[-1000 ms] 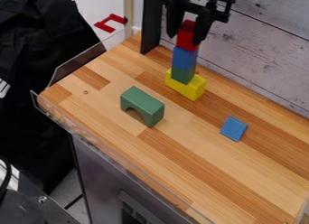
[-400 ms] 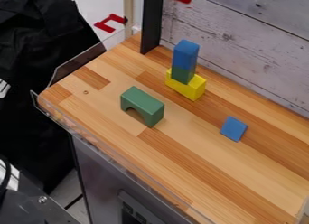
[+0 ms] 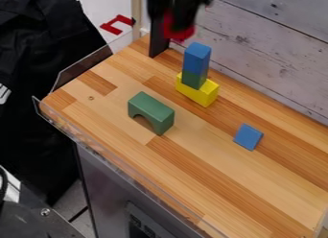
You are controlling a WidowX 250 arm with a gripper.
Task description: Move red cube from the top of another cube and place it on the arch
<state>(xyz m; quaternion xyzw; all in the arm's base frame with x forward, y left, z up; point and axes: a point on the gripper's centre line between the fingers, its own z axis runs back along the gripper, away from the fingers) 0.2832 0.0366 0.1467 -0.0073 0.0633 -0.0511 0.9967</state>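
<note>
At the top edge, left of the block stack, hangs my black gripper, blurred and shut on the red cube. The cube is held in the air, apart from the stack. A blue cube tops the stack, above a green block that rests in a yellow block. The green arch stands upright on the wooden surface, lower left of the stack, its top bare.
A small blue block lies on the wooden counter at the right. A black post and a whitewashed plank wall stand behind. Clear plastic edging runs along the left side.
The red cube was lifted off the blue cube and up to the top edge. Since then my gripper has come back down with it, to the left of the stack.
</note>
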